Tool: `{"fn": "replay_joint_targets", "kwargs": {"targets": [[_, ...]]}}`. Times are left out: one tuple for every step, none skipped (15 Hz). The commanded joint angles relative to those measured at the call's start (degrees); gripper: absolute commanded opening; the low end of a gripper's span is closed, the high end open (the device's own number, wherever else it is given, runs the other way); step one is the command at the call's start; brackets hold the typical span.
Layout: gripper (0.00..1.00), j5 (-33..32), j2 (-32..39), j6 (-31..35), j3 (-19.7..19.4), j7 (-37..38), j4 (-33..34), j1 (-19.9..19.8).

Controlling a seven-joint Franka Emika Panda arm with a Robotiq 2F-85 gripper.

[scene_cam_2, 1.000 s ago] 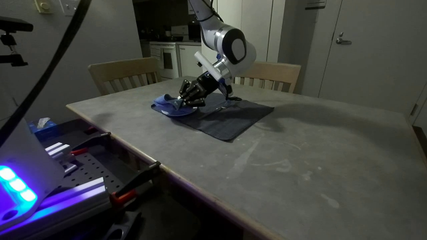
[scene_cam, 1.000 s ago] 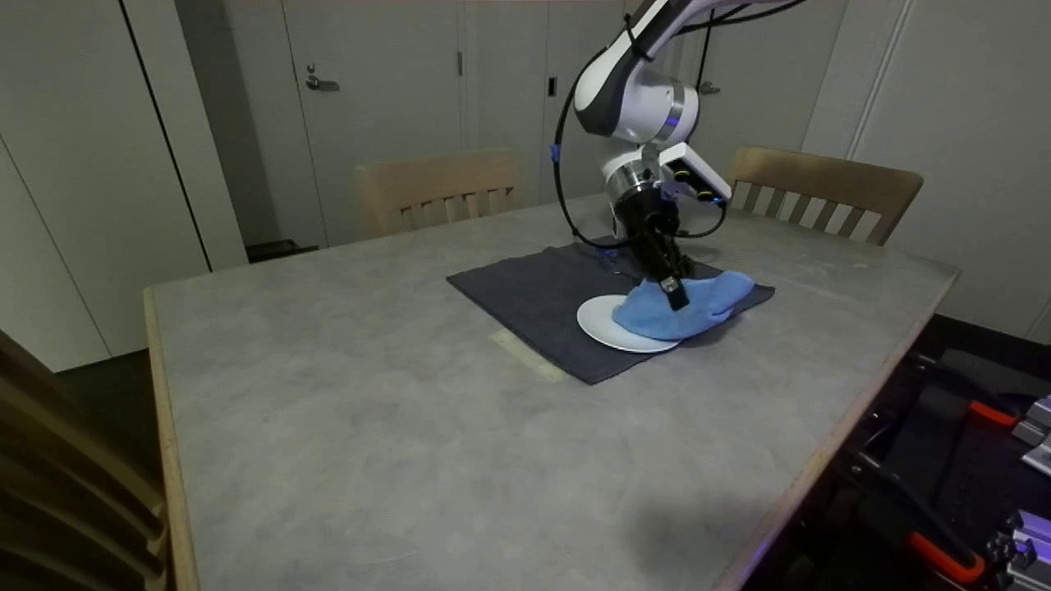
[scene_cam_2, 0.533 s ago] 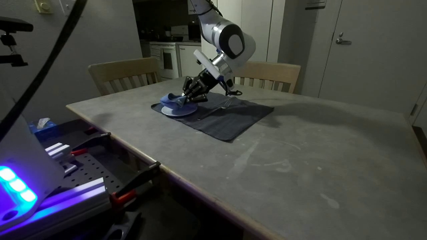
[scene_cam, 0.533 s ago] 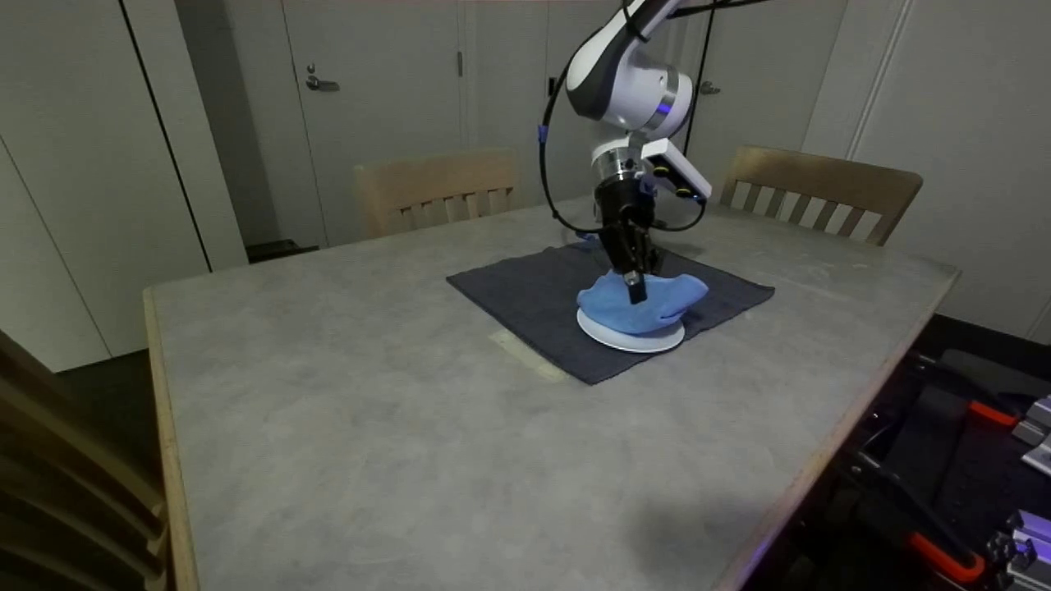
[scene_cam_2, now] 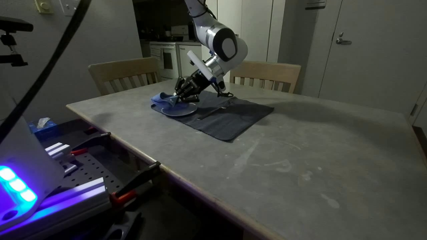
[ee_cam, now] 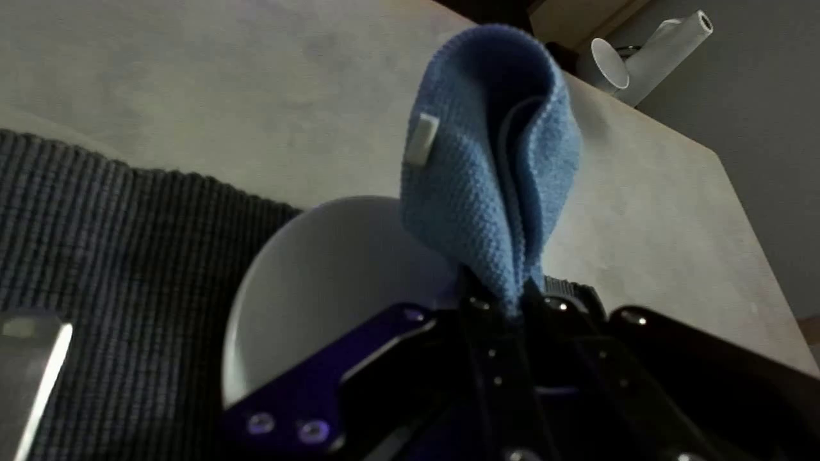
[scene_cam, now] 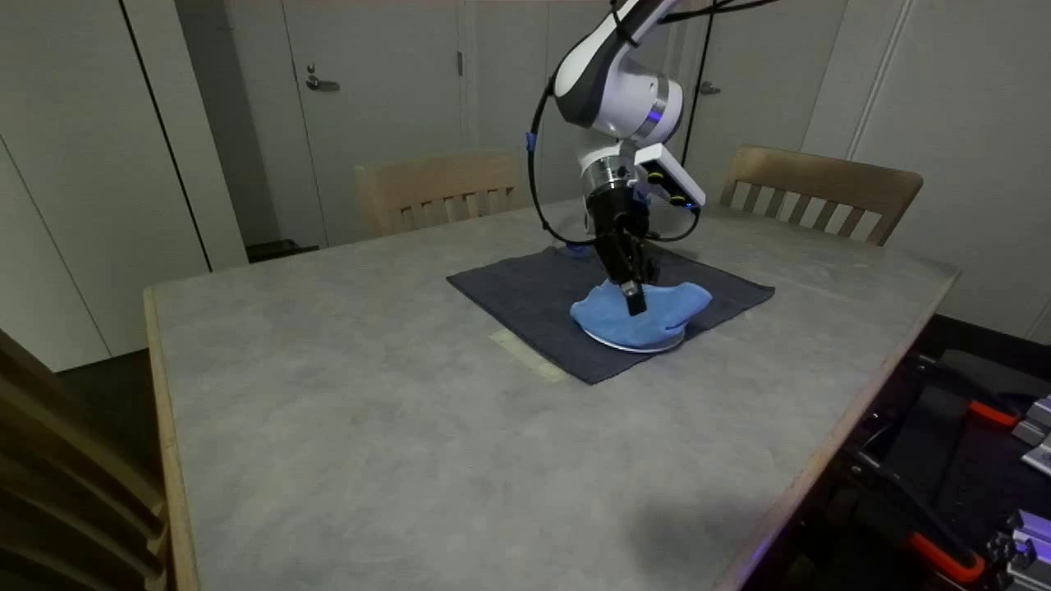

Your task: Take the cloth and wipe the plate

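We find the gripper (ee_cam: 512,301) clamped on the cloth (ee_cam: 471,192): in the wrist view the jaws are closed and pinch a bunched part of it, while the loose folds stand out beyond them. A small pale label (ee_cam: 421,139) shows on the cloth.

In both exterior views we locate the cloth over the plate (ee_cam: 333,275). In an exterior view it hides most of the plate (scene_cam: 640,350), and we see only a strip of the lower rim. We cannot tell how much of the cloth touches the plate.

The plate lies flat at the edge of the mat (scene_cam: 525,287), and the mat lies on the table (scene_cam: 394,443). In the wrist view we note a shiny utensil (ee_cam: 29,378) on the mat, left of the plate and apart from it; the frame cuts it off, so we cannot identify its kind.

Above the mat we see the arm (scene_cam: 628,98), with the gripper tilted downward. In an exterior view two chairs (scene_cam: 439,180) stand behind the table.
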Motion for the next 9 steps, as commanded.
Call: {"fn": "replay_joint_targets", "kwargs": {"targets": [[0.02,0.31,-1.74,0.11,-1.38,0.43,-3.58,-1.35],[0.02,0.45,-1.99,0.41,-1.91,0.74,-4.29,-1.64],[0.02,0.53,-2.33,0.99,-2.48,0.91,-4.99,-1.94],[0.02,0.7,-2.63,1.79,-2.98,0.95,-5.52,-2.29],[0.02,0.96,-2.94,2.74,-3.24,0.5,-5.85,-2.68],[0.02,1.19,-3.15,3.81,-3.42,0.4,-5.96,-2.88],[0.02,1.26,-3.15,4.67,-3.34,0.0,-5.79,-3.14],[0.02,1.44,-3.04,5.71,-3.07,-0.51,-5.44,-3.34],[0.02,1.62,-2.82,6.85,-2.77,-0.81,-4.94,-3.38]]}}
